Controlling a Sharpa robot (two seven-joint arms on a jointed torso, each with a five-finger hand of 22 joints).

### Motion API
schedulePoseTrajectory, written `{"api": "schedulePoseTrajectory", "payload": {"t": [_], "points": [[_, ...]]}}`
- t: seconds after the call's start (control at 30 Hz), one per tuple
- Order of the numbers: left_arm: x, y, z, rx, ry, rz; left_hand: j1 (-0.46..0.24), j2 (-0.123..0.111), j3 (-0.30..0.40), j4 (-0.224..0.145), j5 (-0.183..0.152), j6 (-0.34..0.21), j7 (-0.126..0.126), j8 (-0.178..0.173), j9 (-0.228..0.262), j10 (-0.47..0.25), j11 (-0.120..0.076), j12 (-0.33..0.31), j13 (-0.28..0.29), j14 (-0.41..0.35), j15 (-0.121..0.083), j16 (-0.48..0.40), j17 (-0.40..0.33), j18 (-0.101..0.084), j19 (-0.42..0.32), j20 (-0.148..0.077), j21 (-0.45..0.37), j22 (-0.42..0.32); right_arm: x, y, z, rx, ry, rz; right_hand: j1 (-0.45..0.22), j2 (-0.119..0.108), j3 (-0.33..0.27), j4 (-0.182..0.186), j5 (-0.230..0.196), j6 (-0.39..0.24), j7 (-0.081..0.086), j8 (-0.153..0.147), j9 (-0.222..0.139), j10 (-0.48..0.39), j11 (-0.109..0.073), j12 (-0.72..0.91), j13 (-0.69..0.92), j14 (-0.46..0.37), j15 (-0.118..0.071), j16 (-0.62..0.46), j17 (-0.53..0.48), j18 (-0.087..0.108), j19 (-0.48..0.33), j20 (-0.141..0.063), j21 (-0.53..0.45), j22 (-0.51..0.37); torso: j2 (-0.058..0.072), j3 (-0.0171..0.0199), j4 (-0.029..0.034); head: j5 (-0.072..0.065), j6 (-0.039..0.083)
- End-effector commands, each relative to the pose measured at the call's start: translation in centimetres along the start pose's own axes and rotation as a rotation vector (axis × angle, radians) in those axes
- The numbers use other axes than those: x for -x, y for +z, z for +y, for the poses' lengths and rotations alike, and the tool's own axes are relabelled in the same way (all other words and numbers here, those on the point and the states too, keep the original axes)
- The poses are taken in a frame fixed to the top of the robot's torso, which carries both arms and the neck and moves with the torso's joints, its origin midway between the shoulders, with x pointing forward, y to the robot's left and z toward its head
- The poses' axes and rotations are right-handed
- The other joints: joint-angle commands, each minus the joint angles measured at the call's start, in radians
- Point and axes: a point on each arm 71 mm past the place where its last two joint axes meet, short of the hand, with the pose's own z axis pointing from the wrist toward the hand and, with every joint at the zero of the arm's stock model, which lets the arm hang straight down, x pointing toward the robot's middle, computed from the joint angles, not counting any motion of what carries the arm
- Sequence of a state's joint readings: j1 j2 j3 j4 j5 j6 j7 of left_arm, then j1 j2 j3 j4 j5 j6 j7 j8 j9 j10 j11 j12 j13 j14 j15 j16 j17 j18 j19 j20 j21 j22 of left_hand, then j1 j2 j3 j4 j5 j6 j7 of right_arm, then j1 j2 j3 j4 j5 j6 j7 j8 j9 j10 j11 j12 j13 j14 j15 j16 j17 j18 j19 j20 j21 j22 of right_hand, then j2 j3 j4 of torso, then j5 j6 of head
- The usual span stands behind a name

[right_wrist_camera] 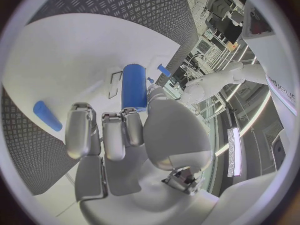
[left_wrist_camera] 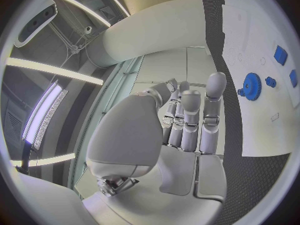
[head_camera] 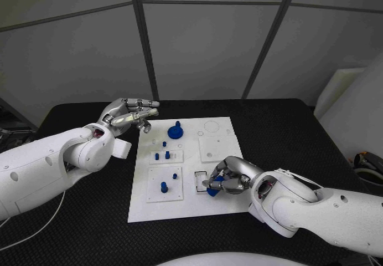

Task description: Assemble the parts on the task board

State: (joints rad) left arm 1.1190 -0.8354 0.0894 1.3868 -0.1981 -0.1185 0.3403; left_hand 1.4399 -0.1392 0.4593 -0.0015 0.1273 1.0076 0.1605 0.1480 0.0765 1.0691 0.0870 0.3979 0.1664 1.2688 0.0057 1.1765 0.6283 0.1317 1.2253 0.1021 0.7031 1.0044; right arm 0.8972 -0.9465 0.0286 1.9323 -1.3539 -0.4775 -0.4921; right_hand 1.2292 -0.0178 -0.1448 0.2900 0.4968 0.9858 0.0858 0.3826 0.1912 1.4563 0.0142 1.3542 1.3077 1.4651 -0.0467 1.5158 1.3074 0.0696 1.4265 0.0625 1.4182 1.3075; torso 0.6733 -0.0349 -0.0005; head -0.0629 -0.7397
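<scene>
Blue plastic cylinder peg [head_camera: 212, 188] pinched in right hand [head_camera: 227, 176], at white task board [head_camera: 188, 166] near edge beside slot. Left hand [head_camera: 128, 116] hovers at far left corner, fingers loosely curled, holding nothing; blue gear [head_camera: 175, 131] stands near.

Left wrist view: left hand fingers [left_wrist_camera: 187, 120] extended, empty.

Right wrist view: fingers grip peg [right_wrist_camera: 134, 86] at lower end, long axis pointing away from palm. Likely light, rigid, slick; mid-shaft hold safest.

I see even, soft light on the task board [head_camera: 187, 172] — ceiling strips [left_wrist_camera: 53, 70] glare, fisheye edges bend and blur.
</scene>
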Motion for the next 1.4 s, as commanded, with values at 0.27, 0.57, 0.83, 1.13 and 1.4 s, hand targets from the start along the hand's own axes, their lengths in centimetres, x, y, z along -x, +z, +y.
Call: {"api": "schedulePoseTrajectory", "payload": {"t": [0.27,0.57,0.83,1.13,1.4], "points": [[-0.1,0.0,-0.1,-0.005,-0.006,0.01,-0.006,0.004,-0.003,0.0,-0.001,-0.006,0.004,0.004,-0.002,-0.009,0.001,0.009,0.003,-0.006,0.002,0.0,-0.002,0.038,-0.003,0.002,-0.007,-0.001,-0.2,0.6,0.0,0.005,-0.011,0.004,0.055,0.004,-0.001,-0.012,-0.013,0.013,-0.002,0.006,0.009,0.003,-0.009,-0.006,0.051,0.082,-0.011,0.004,0.143,-0.02,0.009,-0.006,0.007,0.082,0.0,0.0009,-0.0031,0.006,0.001],[-0.1,0.0,-0.1,-0.004,-0.006,0.009,-0.007,0.004,-0.004,0.0,-0.001,-0.008,0.005,0.003,-0.002,-0.01,0.001,0.011,0.003,-0.007,0.002,0.001,-0.003,0.038,-0.003,0.002,-0.008,-0.002,0.1,0.6,0.1,0.035,-0.007,-0.029,0.12,0.014,0.009,-0.022,-0.022,0.042,-0.018,0.028,0.031,-0.017,-0.022,-0.058,0.009,0.081,-0.021,0.003,0.143,-0.019,0.008,-0.014,0.005,0.081,0.0,0.0021,-0.003,0.005,0.003],[-0.2,0.1,-0.1,-0.003,-0.006,0.009,-0.008,0.004,-0.004,0.0,-0.001,-0.013,0.007,0.001,-0.003,-0.012,0.003,0.014,0.004,-0.007,0.002,0.001,-0.003,0.038,-0.003,0.003,-0.009,-0.002,0.4,0.5,0.1,0.055,-0.004,-0.061,0.19,0.034,0.025,-0.032,-0.039,0.062,-0.038,0.056,0.066,-0.023,-0.039,-0.108,-0.025,0.082,-0.036,0.004,0.146,-0.02,0.009,-0.028,0.005,0.083,-0.001,0.0024,-0.0033,0.004,0.006],[-0.1,0.1,0.0,-0.002,-0.006,0.009,-0.009,0.004,-0.005,-0.001,-0.001,-0.014,0.008,0.0,-0.004,-0.013,0.003,0.014,0.005,-0.006,0.003,0.002,-0.002,0.038,-0.003,0.003,-0.01,-0.002,0.9,0.4,-0.4,0.056,-0.02,-0.088,0.209,0.037,0.029,-0.033,-0.051,0.059,-0.041,0.064,0.08,-0.02,-0.043,-0.117,-0.03,0.083,-0.039,0.005,0.15,-0.021,0.012,-0.032,0.008,0.086,0.001,0.0024,-0.0034,0.002,0.009],[-0.2,0.2,0.1,0.001,-0.008,0.01,-0.009,0.004,-0.005,-0.001,-0.001,-0.014,0.008,0.0,-0.004,-0.013,0.003,0.014,0.005,-0.006,0.003,0.002,-0.002,0.038,-0.003,0.003,-0.01,-0.002,1.6,0.4,-1.3,0.053,-0.032,-0.119,0.205,0.024,0.018,-0.017,-0.055,0.005,-0.018,0.032,0.078,-0.032,-0.026,-0.147,-0.05,0.083,-0.029,0.005,0.152,-0.021,0.01,-0.027,0.006,0.085,0.0,0.0017,-0.0031,-0.004,0.013]]}}
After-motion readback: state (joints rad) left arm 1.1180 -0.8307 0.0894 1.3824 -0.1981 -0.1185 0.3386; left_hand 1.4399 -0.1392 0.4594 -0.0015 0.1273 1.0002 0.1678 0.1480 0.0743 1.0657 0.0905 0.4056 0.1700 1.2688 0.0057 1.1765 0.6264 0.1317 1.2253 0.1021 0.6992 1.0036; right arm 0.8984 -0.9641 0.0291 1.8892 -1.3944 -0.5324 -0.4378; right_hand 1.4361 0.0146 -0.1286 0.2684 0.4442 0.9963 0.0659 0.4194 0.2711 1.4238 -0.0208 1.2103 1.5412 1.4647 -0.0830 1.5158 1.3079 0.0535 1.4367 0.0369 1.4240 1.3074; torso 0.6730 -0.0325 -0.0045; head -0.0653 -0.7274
